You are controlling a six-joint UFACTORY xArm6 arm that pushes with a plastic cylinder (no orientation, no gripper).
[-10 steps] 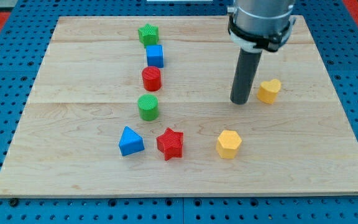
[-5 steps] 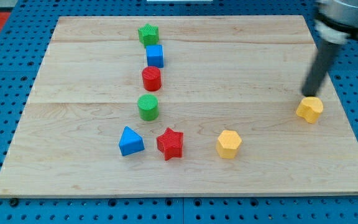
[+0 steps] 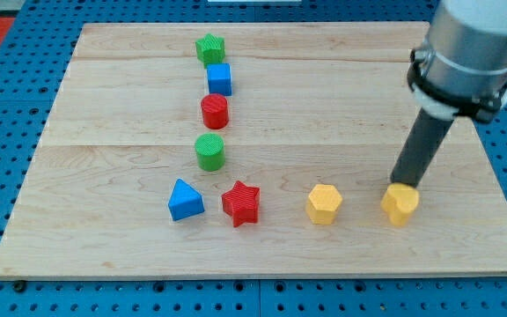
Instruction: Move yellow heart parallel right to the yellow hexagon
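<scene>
Resting tip (image 3: 402, 183) on heart's (image 3: 400, 204) top edge, no claw on rod. Heart sits right of hexagon (image 3: 324, 203), roughly level. Risk: further push drives heart below line, or tip slips off, spinning it.

Heart (image 3: 400, 205): level with the hexagon (image 3: 324, 203), near, on its view-right.
My tip (image 3: 403, 184): touching the heart's top edge.
</scene>
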